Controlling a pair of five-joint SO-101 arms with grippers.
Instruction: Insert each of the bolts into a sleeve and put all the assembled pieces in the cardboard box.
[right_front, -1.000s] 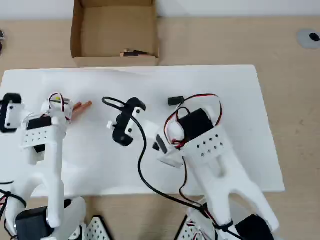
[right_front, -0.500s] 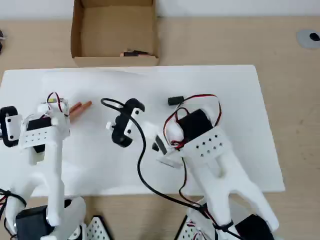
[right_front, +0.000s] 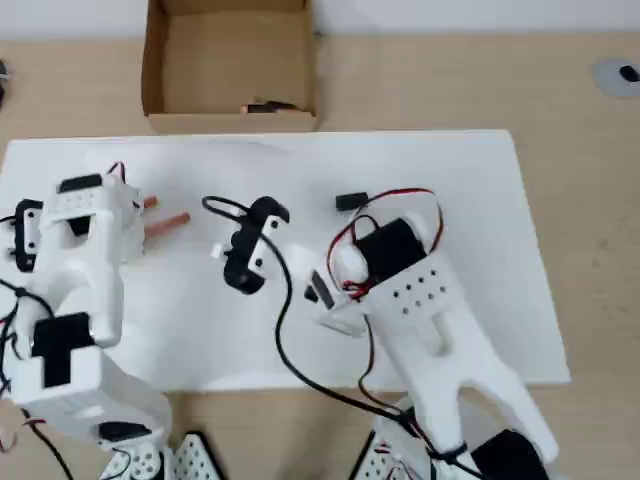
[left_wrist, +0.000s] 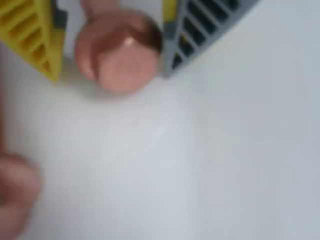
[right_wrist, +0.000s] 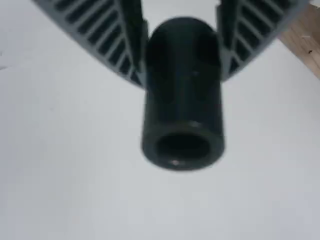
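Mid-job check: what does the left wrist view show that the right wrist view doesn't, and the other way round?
Left wrist view, not the right: the left pincer open, its yellow and grey fingers either side of a copper-coloured bolt lying on the white mat, and a second bolt blurred at the frame's edge.
Right wrist view, not the left: the right pincer shut on a black sleeve, its open bore facing the camera, plus a corner of wooden table.
Both: the white mat.

White mat (right_front: 480, 200), wooden table (right_front: 450, 80), grey disc (right_front: 615, 75), perhaps a grommet
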